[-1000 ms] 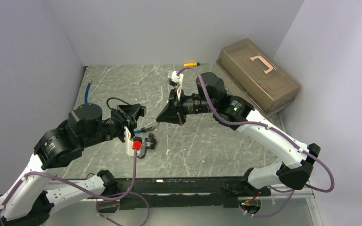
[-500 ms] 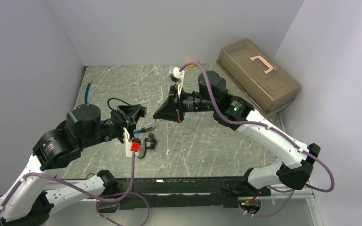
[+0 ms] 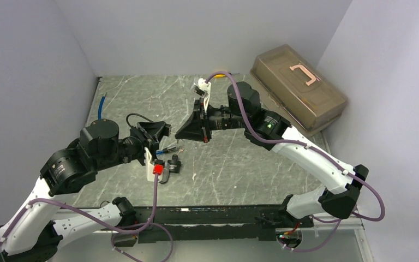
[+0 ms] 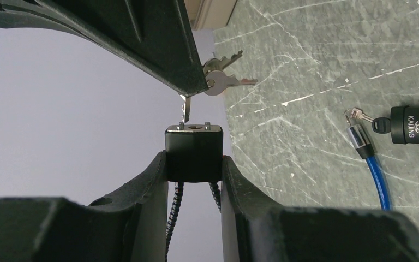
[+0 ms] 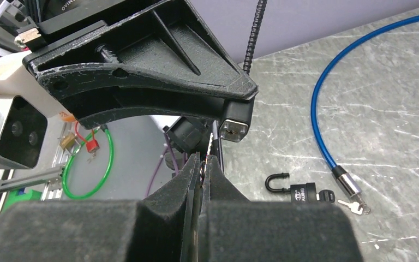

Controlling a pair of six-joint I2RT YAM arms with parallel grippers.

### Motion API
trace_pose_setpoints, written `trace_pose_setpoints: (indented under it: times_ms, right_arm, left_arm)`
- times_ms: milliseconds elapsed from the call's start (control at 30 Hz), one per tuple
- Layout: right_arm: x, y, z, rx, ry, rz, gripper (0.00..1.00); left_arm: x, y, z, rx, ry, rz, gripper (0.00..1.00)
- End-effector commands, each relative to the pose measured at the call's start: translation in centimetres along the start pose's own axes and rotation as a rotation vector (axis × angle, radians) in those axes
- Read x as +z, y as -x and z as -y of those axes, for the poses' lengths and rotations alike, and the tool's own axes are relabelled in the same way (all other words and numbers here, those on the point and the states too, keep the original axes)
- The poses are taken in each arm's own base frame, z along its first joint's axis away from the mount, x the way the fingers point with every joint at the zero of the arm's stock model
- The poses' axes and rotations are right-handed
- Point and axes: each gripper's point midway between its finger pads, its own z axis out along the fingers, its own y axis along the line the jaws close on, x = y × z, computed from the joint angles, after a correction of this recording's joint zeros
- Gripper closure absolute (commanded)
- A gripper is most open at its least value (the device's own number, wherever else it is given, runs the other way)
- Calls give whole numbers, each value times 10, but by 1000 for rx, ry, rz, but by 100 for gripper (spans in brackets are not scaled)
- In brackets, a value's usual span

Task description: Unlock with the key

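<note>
The left gripper (image 4: 195, 166) is clamped on the black lock (image 4: 193, 148), held up over the left-middle of the table (image 3: 240, 169). Just above the lock's top face hangs the key (image 4: 186, 109); whether they touch, I cannot tell. The right gripper (image 5: 203, 164) is closed, pinching the key. Below the grippers lie a padlock (image 4: 413, 124) and a blue cable (image 4: 376, 183), then to the right bare marble.
</note>
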Motion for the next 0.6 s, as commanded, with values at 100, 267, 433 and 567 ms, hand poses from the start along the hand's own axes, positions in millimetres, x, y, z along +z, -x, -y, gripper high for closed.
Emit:
trace_pose_setpoints:
  times_ms: [100,267,433,567]
  right_arm:
    - [2,7,-6,-20,40,32,100]
    - [2,5,-4,-22,37,30,100]
    - [1,4,-3,-16,40,31,100]
    - [1,2,0,-9,38,32,100]
  left_arm:
    - [-6,12,-23,25,75,48,100]
    - [-8,13,-24,26,80,51,100]
    - [-10,14,-26,24,86,52,100]
    - [-12,14,-27,21,88,55,100]
